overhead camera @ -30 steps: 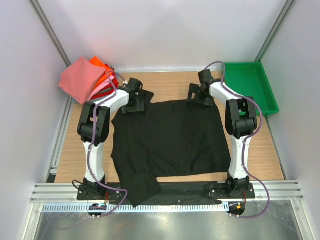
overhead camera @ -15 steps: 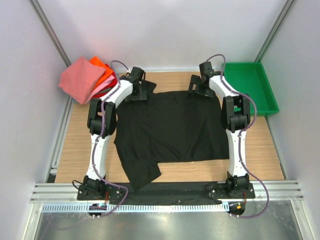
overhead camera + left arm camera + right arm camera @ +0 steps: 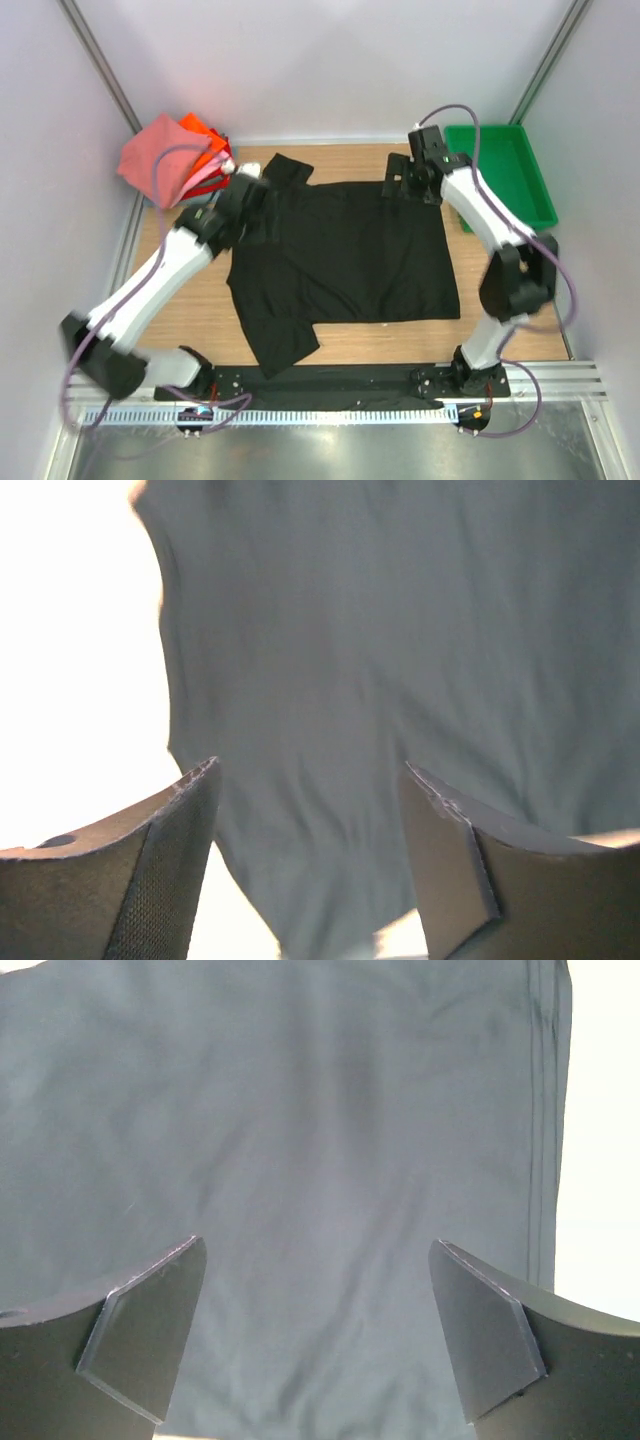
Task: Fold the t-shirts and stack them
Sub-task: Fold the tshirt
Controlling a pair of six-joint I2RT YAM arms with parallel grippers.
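The black t-shirt (image 3: 345, 255) lies spread across the middle of the table (image 3: 380, 340). One sleeve (image 3: 285, 350) reaches toward the near edge, and the folded stack (image 3: 165, 160) sits in the far left corner. The left gripper (image 3: 310, 770) and right gripper (image 3: 317, 1250) hover over the shirt's far side, jaws released and holding nothing. If either bites too little cloth or catches only one layer, the fold would likely skew.
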